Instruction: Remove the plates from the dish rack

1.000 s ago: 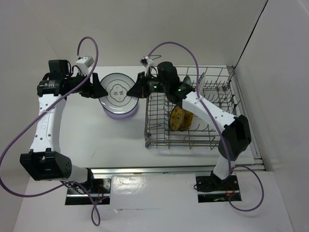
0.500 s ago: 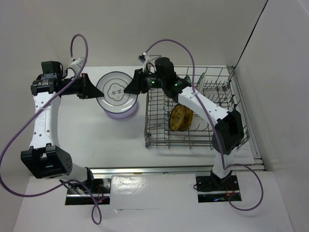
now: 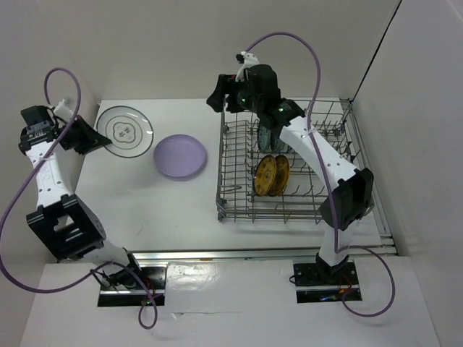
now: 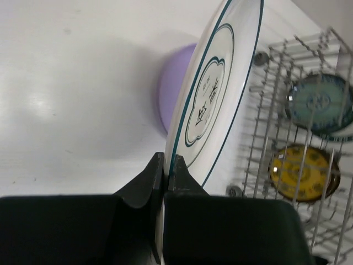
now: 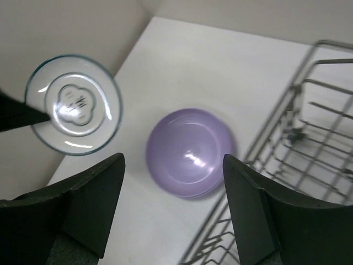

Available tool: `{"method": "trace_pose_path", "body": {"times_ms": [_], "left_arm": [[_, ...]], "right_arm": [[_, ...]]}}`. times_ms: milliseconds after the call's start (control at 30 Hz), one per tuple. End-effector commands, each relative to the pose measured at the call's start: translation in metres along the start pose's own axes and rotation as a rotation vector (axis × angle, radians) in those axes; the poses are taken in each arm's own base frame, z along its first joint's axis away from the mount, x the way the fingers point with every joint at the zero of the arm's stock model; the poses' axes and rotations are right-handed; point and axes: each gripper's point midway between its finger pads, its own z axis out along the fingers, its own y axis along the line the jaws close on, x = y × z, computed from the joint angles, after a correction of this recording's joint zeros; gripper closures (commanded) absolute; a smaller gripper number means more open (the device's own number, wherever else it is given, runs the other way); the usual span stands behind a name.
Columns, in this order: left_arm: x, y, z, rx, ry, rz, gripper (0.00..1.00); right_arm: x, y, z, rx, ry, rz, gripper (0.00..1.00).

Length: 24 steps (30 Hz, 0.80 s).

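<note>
My left gripper (image 3: 101, 139) is shut on the rim of a white plate with a dark rim line (image 3: 125, 131), holding it in the air at the far left of the table. In the left wrist view the pads (image 4: 177, 168) pinch the edge of that plate (image 4: 212, 105). A lavender plate (image 3: 180, 155) lies flat on the table left of the dish rack (image 3: 329, 163). Yellow-gold plates (image 3: 271, 175) and teal plates (image 3: 266, 134) stand upright in the rack. My right gripper (image 3: 217, 98) hangs open and empty above the rack's far left corner.
Walls close in behind and on the left, near the held plate. The rack's wire edge (image 5: 309, 138) runs just right of my right fingers. Bare tabletop (image 3: 145, 210) lies in front of the lavender plate.
My right gripper let go of the white plate, opened, and pulled back right toward the rack. My left gripper closed on the plate and carried it left, off the lavender plate.
</note>
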Motion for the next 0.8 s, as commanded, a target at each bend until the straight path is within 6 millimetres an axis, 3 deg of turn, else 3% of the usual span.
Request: {"method": "trace_pose_path", "body": {"times_ms": [0, 67, 133, 300, 400, 500, 633, 667, 767], "left_arm": [[-0.018, 0.047, 0.016, -0.032, -0.072, -0.144, 1.00], [-0.009, 0.075, 0.034, -0.028, -0.035, -0.223, 1.00], [-0.002, 0.095, 0.047, -0.039, -0.004, -0.268, 1.00], [0.030, 0.146, 0.089, -0.099, 0.100, -0.356, 1.00], [0.042, 0.162, 0.101, -0.123, 0.110, -0.355, 1.00], [0.052, 0.175, 0.110, -0.142, 0.128, -0.361, 1.00], [0.072, 0.191, 0.120, -0.176, 0.178, -0.382, 1.00], [0.079, 0.197, 0.121, -0.199, 0.192, -0.391, 0.95], [0.088, 0.203, 0.122, -0.223, 0.209, -0.392, 0.78]], "right_arm": [[-0.028, -0.032, -0.035, 0.175, -0.080, -0.061, 0.21], [-0.033, -0.037, -0.047, 0.193, -0.099, -0.079, 0.21], [-0.024, -0.050, -0.051, 0.223, -0.082, -0.084, 0.19], [-0.018, -0.121, -0.080, 0.436, -0.025, 0.020, 0.19], [-0.016, -0.141, -0.094, 0.512, -0.013, 0.032, 0.19], [-0.016, -0.136, -0.101, 0.493, -0.016, 0.009, 0.19], [-0.005, -0.149, -0.109, 0.515, 0.002, 0.023, 0.18], [-0.008, -0.147, -0.112, 0.512, -0.008, 0.021, 0.18], [0.007, -0.181, -0.126, 0.637, 0.031, 0.082, 0.18]]}}
